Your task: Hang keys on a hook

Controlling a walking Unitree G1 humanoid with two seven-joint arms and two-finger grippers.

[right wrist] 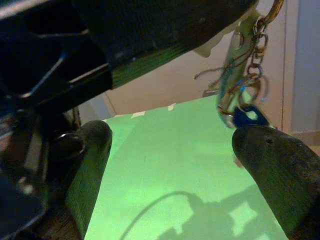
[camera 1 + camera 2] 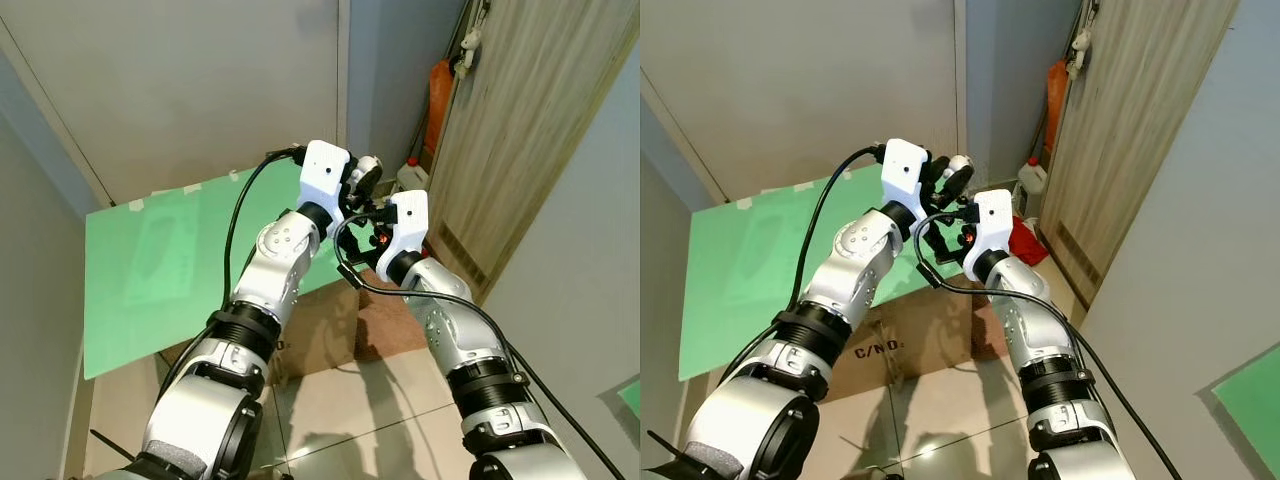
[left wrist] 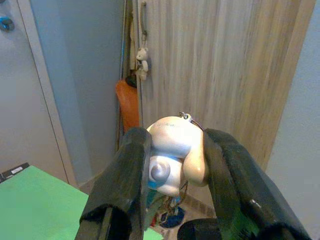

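A narrow corner with grey walls: a green board (image 2: 170, 265) lies flat as a table top at far left, a cardboard box (image 2: 915, 335) sits on the tiled floor (image 2: 370, 400) nearer centre, and a wooden door (image 2: 530, 130) stands at right with an orange bag (image 2: 438, 95) and white jug (image 2: 412, 175) beside it. The left gripper (image 3: 172, 165), raised mid-scene, is clamped on a white figure charm (image 3: 175, 152) whose chain and keys (image 1: 242, 87) hang below. Just right, the right gripper (image 1: 172, 155) has its fingers spread wide, holding nothing, the keys dangling near one fingertip.
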